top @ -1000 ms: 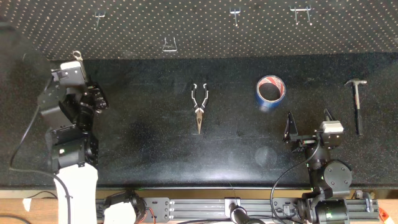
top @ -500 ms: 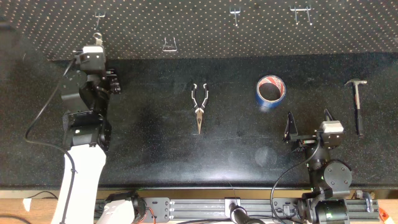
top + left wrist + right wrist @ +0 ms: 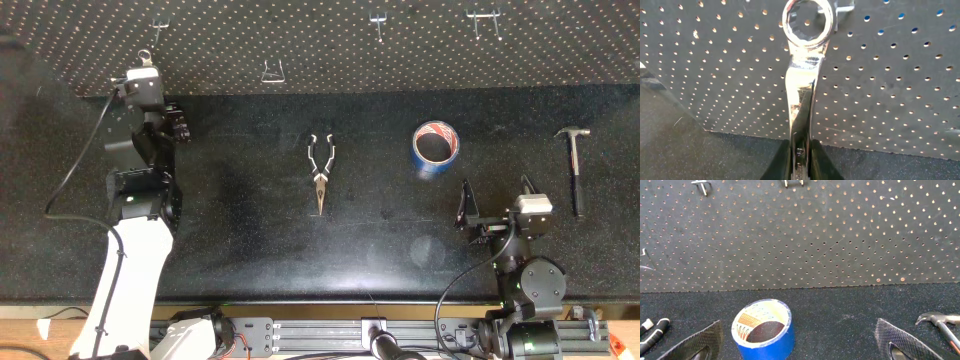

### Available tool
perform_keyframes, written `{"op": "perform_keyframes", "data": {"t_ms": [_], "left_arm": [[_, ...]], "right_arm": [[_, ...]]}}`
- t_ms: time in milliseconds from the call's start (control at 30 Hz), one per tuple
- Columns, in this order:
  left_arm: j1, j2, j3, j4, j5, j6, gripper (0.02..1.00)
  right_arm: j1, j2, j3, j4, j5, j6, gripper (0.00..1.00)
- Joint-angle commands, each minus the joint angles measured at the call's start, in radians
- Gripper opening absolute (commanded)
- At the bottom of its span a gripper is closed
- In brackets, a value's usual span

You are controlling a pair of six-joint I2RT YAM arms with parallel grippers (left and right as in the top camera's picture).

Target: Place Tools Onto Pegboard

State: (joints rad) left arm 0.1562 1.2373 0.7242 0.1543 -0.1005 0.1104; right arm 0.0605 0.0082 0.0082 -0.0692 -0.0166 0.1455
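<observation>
One wrench (image 3: 801, 90) being clamped in left gripper (image 3: 800, 152), ring end sitting just beside hook (image 3: 842, 7) on pegboard (image 3: 900, 90), far left; right gripper (image 3: 800, 345) holding jaws wide, tape roll (image 3: 765, 330) just beyond it

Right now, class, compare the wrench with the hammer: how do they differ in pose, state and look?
The wrench is gripped by the left gripper and raised in front of the pegboard; the hammer lies loose on the table. The wrench is bright metal throughout; the hammer has a dark handle and a metal head. Both are long-handled hand tools.
</observation>
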Motion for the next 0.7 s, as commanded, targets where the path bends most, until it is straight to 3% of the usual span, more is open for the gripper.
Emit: {"op": "perform_keyframes", "data": {"t_ms": [33, 533, 700], "left_arm": [[-0.002, 0.015, 0.007, 0.03, 0.037, -0.005, 0.029], [-0.001, 0.124, 0.007, 0.133, 0.085, 0.029, 0.029], [0.0, 0.204, 0.007, 0.257, 0.074, 0.029, 0.029]], "right_arm": [[0.006, -0.007, -0.004, -0.005, 0.006, 0.011, 0.989], [0.006, -0.007, -0.004, -0.005, 0.006, 0.011, 0.989], [0.006, -0.007, -0.004, -0.005, 0.006, 0.011, 0.989]]}}
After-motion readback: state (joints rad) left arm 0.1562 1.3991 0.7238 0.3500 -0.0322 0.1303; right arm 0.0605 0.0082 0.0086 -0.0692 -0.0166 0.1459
